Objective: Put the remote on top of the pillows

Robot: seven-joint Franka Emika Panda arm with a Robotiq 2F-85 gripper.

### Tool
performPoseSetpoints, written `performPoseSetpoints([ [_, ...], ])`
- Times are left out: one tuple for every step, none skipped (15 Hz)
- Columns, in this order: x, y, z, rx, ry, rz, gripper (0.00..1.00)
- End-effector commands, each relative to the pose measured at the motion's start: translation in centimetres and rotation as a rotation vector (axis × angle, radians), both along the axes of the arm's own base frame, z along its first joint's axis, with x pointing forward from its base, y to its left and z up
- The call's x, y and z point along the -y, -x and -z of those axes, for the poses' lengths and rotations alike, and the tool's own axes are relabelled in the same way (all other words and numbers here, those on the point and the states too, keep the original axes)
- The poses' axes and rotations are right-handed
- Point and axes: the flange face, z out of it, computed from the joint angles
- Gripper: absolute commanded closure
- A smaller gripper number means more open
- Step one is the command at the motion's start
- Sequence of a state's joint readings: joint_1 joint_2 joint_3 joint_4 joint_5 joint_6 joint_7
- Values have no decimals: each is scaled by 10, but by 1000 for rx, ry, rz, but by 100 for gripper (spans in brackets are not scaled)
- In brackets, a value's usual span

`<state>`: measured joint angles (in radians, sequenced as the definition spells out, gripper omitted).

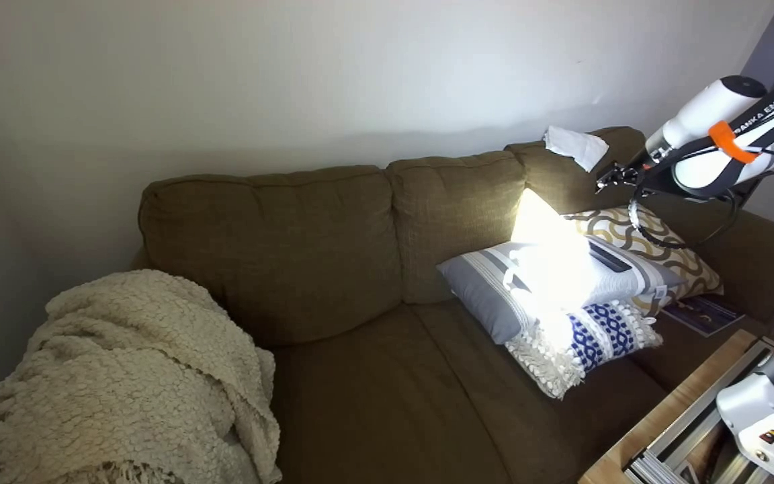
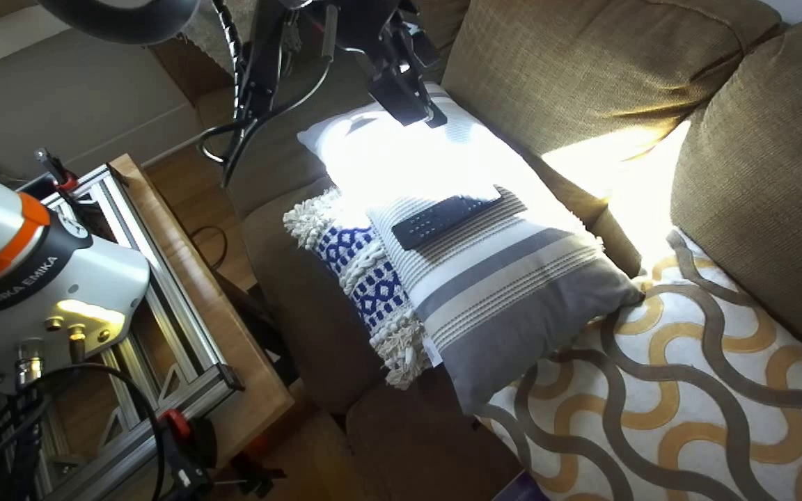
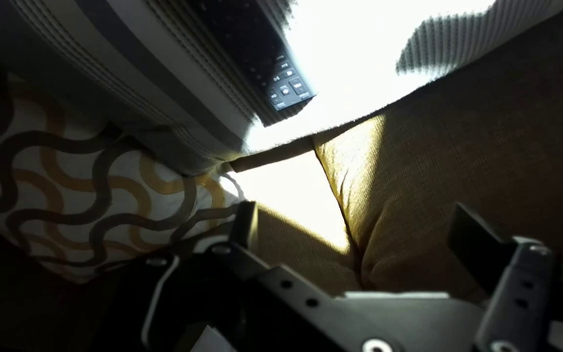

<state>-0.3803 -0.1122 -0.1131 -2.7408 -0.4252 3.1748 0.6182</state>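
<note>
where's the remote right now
In an exterior view, the remote lies on the striped pillow near mid-picture, to the upper right of the blue-patterned pillow; the wrist view shows it at the top edge, just left of centre.

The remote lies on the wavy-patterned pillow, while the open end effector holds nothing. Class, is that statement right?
The place is wrong: the remote lies on the grey striped pillow, as both exterior views show. The open end effector does hold nothing.
</note>
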Motion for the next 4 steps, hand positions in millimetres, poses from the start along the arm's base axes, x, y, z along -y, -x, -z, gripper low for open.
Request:
performPoseSetpoints([
  [-1,-1,-5,15,-1,8,0],
  [-1,-1,-9,24,-2,12,0],
  [-2,0,-11,29,-3,15,0],
  [-2,0,-11,30,-4,16,0],
])
